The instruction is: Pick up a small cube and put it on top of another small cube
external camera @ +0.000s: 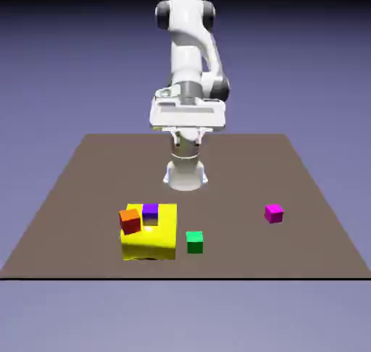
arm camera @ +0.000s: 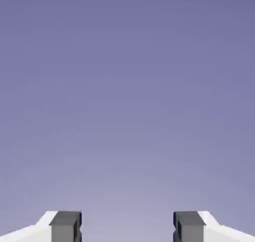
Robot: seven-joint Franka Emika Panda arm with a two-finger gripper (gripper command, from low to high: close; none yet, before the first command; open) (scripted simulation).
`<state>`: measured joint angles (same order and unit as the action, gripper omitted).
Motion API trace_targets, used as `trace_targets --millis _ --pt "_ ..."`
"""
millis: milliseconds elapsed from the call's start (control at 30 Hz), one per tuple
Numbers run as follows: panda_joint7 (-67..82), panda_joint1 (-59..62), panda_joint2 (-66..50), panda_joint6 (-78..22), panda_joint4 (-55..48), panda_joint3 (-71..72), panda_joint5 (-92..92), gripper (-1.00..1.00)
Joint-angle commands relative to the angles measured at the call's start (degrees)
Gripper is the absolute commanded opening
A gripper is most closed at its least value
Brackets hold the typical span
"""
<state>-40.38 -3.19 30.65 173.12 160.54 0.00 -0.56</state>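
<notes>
The small magenta-pink cube (external camera: 273, 213) lies on the brown table at the exterior view's right. The small purple-violet cube (external camera: 150, 212) rests on top of the big yellow block (external camera: 150, 233) at the left, beside an orange-red cube (external camera: 130, 220). My gripper (external camera: 187, 135) hangs high above the table's far middle, well away from every cube. In the hand view the gripper (arm camera: 127, 226) stands open, its two grey fingertips (arm camera: 65, 226) wide apart with only blue-violet backdrop between them.
A green cube (external camera: 194, 242) sits on the table (external camera: 87, 177) just right of the yellow block. The robot's white base (external camera: 185, 173) stands at the far middle of the table.
</notes>
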Motion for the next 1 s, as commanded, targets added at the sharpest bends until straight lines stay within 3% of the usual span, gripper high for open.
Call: trace_targets --millis 0,733,967 --pt "1.72 -2.08 -1.67 -0.74 -0.38 0.00 -0.47 0.00" --pt "39.59 -47.75 -38.37 -16.92 -8.74 -0.06 -10.71 0.00" --pt "37.42 -49.90 -49.00 -8.31 -10.48 -2.95 -13.66 0.00"
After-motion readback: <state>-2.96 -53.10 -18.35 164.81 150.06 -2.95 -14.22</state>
